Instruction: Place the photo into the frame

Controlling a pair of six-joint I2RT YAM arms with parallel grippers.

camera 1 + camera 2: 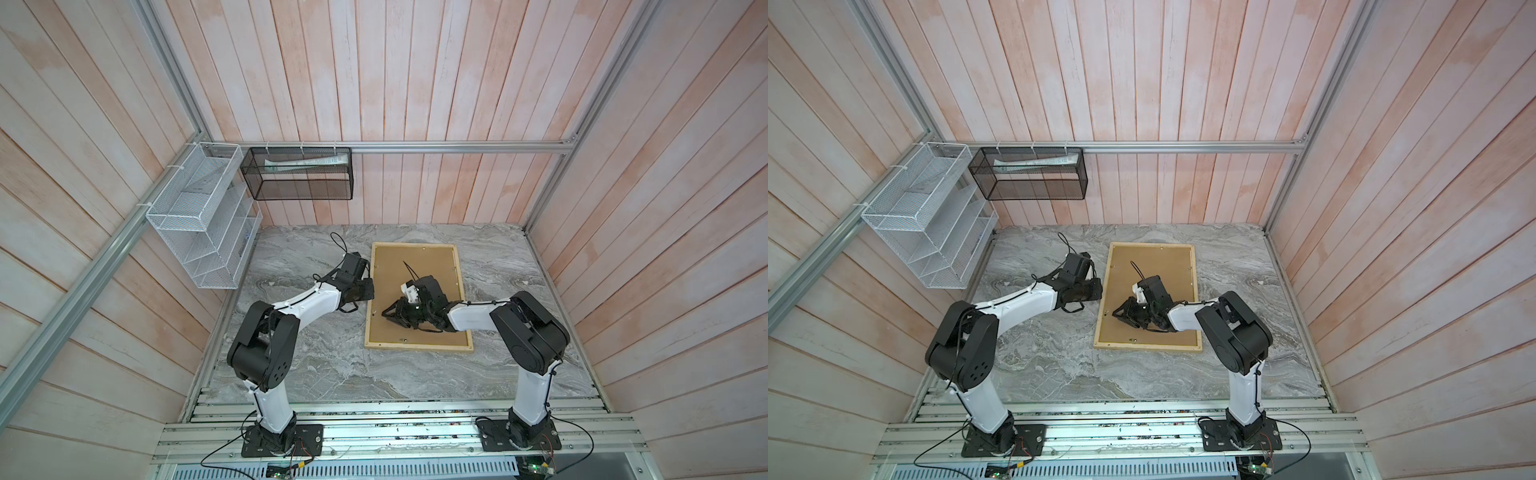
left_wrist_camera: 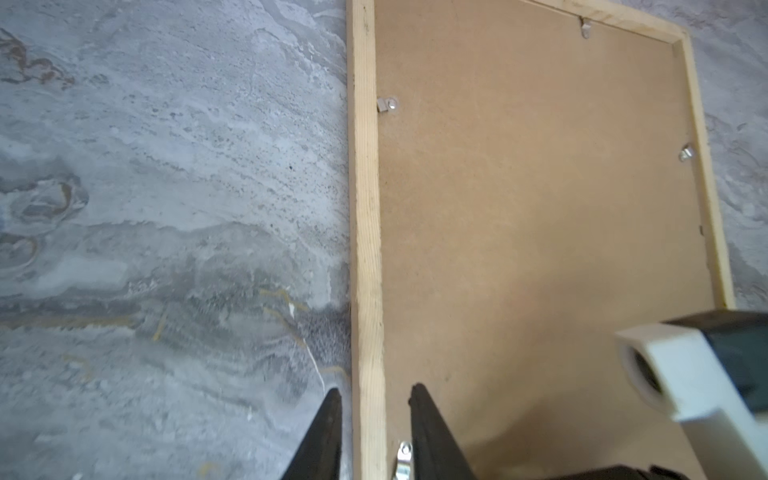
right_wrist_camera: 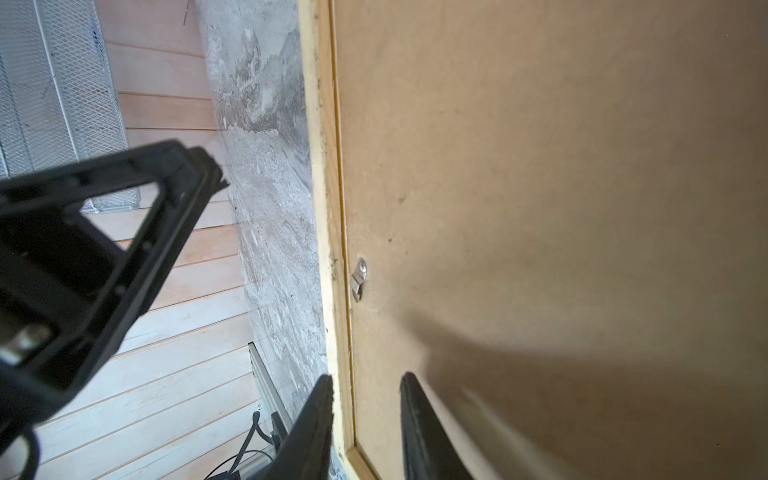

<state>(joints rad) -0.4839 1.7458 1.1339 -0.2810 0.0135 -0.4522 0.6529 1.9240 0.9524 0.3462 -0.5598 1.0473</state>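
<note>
Frame of thin pale natural wood [image 1: 417, 346], a single large rectangle, lay flat and face down on the grey marbled tabletop [image 1: 316, 365], near its middle, between the two white-and-black arms [image 1: 307, 301]. One plain brown backing board [image 1: 415, 266] filled its opening. Whatever lay under that board was hidden, so where the photo was could not be told.

Four small silver metal tabs [image 2: 387, 104] showed along the board's edges in the left wrist view, and one showed in the right wrist view.

The left gripper [image 2: 374, 392] sat at the frame's left long rail. Its two black fingers were parted with the rail between them and a gap on the board side, clasping nothing. The right gripper [image 3: 365, 380] was stretched over the board towards the same rail, nearer the robot's bases. Its two fingers were also spread, both over the board, short of the rail, holding nothing.

Two wire-mesh baskets hung on the far-left walls: one white basket [image 1: 187, 208] and one black basket [image 1: 299, 185], which had a pale rolled item inside.
</note>
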